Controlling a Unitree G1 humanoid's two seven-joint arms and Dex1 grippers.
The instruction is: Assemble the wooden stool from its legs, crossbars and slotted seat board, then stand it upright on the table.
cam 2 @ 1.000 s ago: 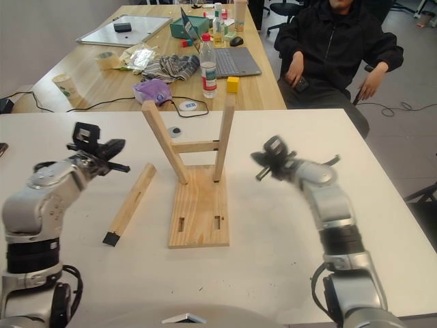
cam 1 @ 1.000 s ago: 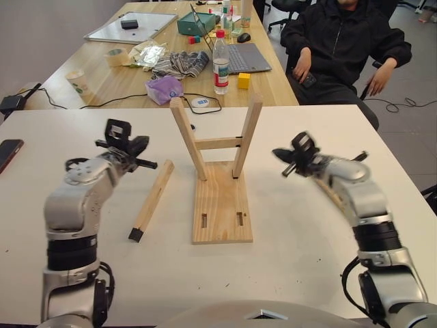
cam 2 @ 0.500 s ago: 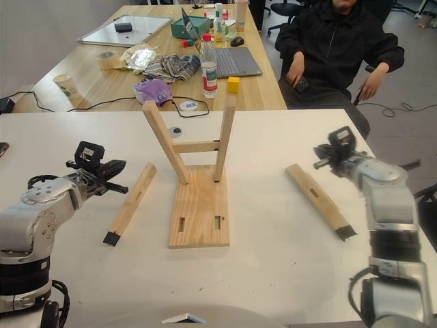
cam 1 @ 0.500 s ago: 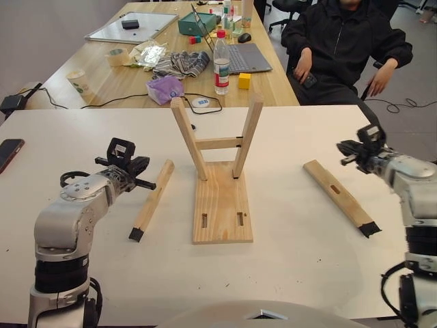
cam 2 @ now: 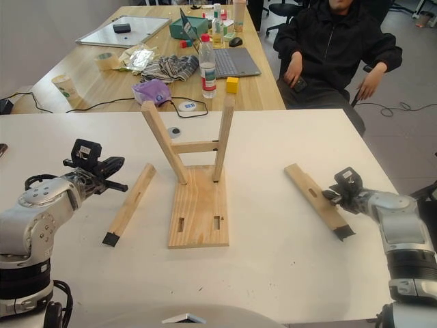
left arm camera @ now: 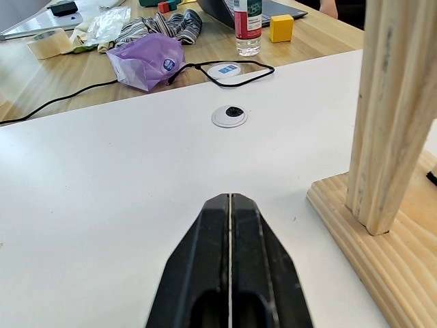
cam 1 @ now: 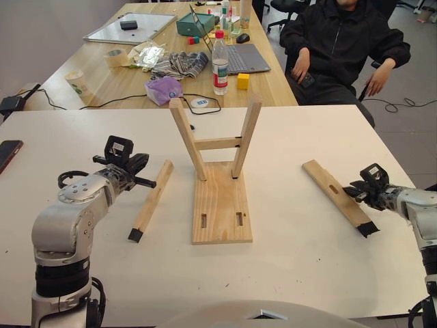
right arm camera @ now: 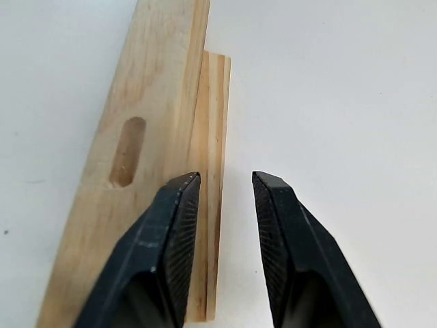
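The slotted seat board [cam 1: 222,205] lies flat on the white table [cam 1: 287,273]. Two legs joined by a crossbar [cam 1: 218,143] stand up from its far end. A loose leg [cam 1: 151,200] lies to its left, and another leg [cam 1: 338,197] with a slot lies to its right. My left gripper [cam 1: 147,182] is shut with nothing in it, hovering just left of the left loose leg; the left wrist view has its closed fingers [left arm camera: 231,225] pointing toward a googly eye, with an upright leg [left arm camera: 396,116] off to the right. My right gripper [right arm camera: 225,184] is open low over the right leg [right arm camera: 143,102], one finger above its edge.
A phone [cam 1: 7,154] lies at the table's left edge, and a googly eye sits behind the stool. The wooden table [cam 1: 116,78] behind holds a bottle [cam 1: 220,63], a laptop, a purple bag and a cable. A seated person is beyond it.
My right arm swung from beside the upright legs out to the right and down to the loose right leg. My left gripper dropped slightly beside the left leg.
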